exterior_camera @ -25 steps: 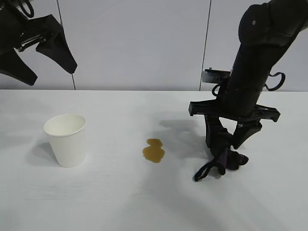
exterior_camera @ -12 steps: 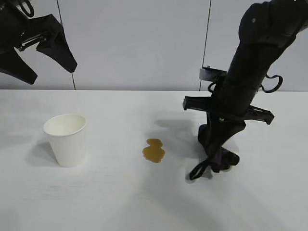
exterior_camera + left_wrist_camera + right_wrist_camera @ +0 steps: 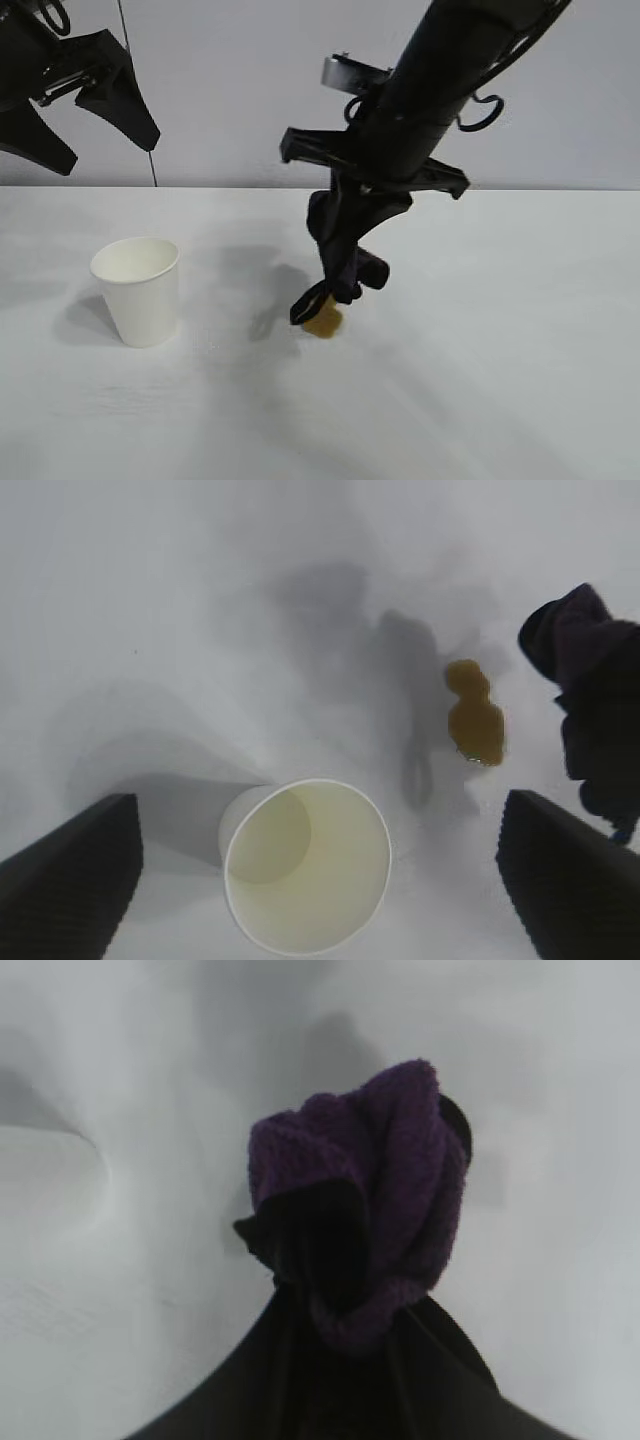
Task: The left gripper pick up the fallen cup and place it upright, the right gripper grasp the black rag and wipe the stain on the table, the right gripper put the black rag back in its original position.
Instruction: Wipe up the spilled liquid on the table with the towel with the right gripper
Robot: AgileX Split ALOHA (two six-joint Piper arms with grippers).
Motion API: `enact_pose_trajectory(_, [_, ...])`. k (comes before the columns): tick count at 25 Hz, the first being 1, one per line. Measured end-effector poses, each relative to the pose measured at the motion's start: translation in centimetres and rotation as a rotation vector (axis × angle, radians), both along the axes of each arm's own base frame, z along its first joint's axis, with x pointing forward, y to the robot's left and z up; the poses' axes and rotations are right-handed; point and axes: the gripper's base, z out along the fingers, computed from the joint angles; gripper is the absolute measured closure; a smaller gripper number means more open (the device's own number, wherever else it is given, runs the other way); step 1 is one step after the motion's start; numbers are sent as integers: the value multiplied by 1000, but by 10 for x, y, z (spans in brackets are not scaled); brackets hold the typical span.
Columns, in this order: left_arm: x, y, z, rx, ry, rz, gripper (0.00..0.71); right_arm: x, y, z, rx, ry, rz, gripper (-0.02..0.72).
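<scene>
The white cup (image 3: 137,290) stands upright on the table (image 3: 500,350) at the left. High above it, at the far left, my left gripper (image 3: 108,158) hangs open and empty. In the left wrist view its fingers flank the cup (image 3: 308,865) from above. My right gripper (image 3: 345,262) is shut on the black rag (image 3: 352,276), which hangs bunched from its tips just over the amber stain (image 3: 324,323). The rag's looped tail covers the stain's upper part. The left wrist view shows the stain (image 3: 475,720) beside the rag (image 3: 590,680). In the right wrist view the purple-tinted rag (image 3: 370,1190) fills my right gripper (image 3: 350,1320).
A grey panelled wall (image 3: 260,90) rises behind the table's far edge. White tabletop stretches to the right of the stain and along the front.
My right gripper shut on the rag at the right of the table, lifted it and carried it left to the stain. The left arm and the cup stayed still.
</scene>
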Motion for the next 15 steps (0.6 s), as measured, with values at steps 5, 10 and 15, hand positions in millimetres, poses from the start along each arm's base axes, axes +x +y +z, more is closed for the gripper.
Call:
enact_pose_trajectory(5, [0,0,0,0,4,-2,16,-8,22,-36,-88,21,89,588])
enact_pose_trajectory(10, [-1,0,0,-1,6,-4,16,-4,19,-53,-157,3,66,588])
enact_pose_trajectory(15, [-1,0,0,-1,7,-4,16,8,5,-57,-243,-46,2,588])
